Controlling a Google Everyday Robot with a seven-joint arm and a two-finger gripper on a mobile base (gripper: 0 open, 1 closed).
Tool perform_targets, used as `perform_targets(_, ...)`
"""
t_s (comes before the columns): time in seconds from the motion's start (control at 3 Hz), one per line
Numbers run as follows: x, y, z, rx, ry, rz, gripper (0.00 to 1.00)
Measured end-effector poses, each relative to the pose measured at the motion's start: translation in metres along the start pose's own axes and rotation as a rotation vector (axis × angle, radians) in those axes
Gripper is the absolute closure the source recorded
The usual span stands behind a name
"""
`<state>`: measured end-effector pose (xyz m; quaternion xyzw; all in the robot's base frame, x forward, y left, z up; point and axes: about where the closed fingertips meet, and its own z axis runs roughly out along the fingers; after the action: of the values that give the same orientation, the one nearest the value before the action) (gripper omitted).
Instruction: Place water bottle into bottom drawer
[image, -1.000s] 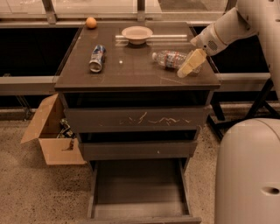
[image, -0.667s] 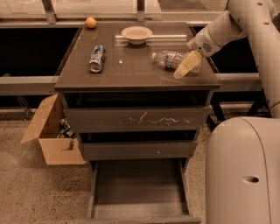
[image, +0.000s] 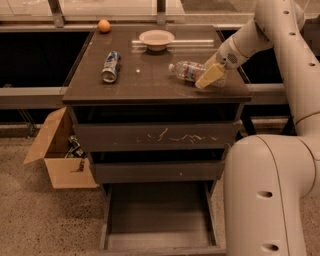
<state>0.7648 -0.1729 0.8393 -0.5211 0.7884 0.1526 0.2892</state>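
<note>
While the gripper (image: 209, 77) sits at the base end of the water bottle (image: 184, 70), it's about half open, but I can't tell whether it has any hold on the bottle. The bottle lies on its side on the cabinet top (image: 150, 82), right half, cap pointing left toward the bowl (image: 156, 37). The bottom drawer (image: 157, 215) is pulled out and nothing's in it.

Risks, my read:
- Crinkly round bottle lying flat. An off-centre close likely rolls or squirts it out, possibly off the right or front edge.
- Grabbing at the end means it can pivot and sag in the grasp on lift.
- The drop point is low and directly under the top. The arm has to clear the front edge and the two shut drawers, so a clipped edge could knock the bottle loose.

Versus a second ago: the gripper has edged left and slightly down onto the bottle. The bottle has shifted slightly left. The soda can (image: 111, 66) and orange (image: 103, 25) are unchanged.
</note>
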Motion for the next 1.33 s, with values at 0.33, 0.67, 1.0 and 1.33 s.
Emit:
perform_targets(0.33, -0.005, 0.008, -0.011, -0.016, -0.022, -0.03, 0.7)
perform_targets(0.67, -0.027, 0.03, -0.043, -0.028, -0.081, -0.108, 0.93)
perform_targets(1.0, -0.046, 0.068, -0.086, -0.026, -0.128, -0.176, 1.0)
perform_targets(1.33, -0.051, 0.113, -0.121, -0.022, -0.148, -0.195, 1.0)
